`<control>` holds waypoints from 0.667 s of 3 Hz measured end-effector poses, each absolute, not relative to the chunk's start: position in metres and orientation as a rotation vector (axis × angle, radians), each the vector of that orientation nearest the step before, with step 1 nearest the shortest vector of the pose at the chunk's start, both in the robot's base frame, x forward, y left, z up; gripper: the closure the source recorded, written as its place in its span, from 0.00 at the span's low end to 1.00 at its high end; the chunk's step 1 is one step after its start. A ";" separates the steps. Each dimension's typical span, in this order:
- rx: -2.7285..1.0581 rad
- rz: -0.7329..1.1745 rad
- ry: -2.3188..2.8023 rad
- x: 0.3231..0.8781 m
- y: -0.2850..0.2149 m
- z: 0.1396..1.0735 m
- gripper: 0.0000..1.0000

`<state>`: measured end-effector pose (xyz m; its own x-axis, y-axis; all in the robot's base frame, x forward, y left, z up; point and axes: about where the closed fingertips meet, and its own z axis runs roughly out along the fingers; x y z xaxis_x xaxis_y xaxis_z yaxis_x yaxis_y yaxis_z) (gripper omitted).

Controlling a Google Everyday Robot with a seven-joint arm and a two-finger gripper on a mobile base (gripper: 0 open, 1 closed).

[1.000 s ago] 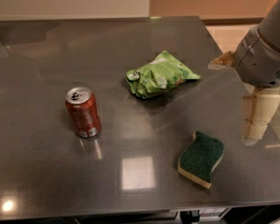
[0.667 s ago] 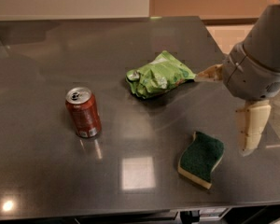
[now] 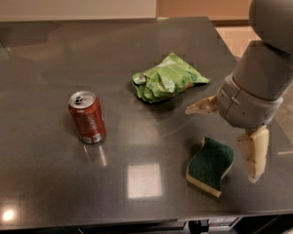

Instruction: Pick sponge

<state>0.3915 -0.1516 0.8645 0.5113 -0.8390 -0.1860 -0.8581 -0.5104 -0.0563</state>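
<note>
The sponge (image 3: 210,165), dark green on top with pale yellow foam below, lies flat on the dark table (image 3: 49,189) near its front right edge. My gripper (image 3: 221,145) hangs just above the sponge's far right end, with its grey wrist above it. It is open and empty. One cream finger (image 3: 201,107) points left above the sponge's far side. The other finger (image 3: 254,152) points down just right of the sponge. Neither finger touches the sponge.
A light green wrinkly snack bag (image 3: 166,78) lies behind the sponge at the table's middle. A red soda can (image 3: 87,117) stands upright at the left. The table's right edge (image 3: 283,135) runs close beside my gripper.
My arm has moved left and toward the front, so the gripper now straddles the sponge's far right end. The sponge, the bag and the can have not moved.
</note>
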 end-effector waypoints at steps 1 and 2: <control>-2.679 0.266 1.381 0.379 -0.149 0.846 0.00; -2.734 0.297 1.336 0.370 -0.149 0.833 0.00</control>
<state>0.3699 -0.1491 0.8328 0.6002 -0.7717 -0.2101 -0.7880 -0.6156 0.0098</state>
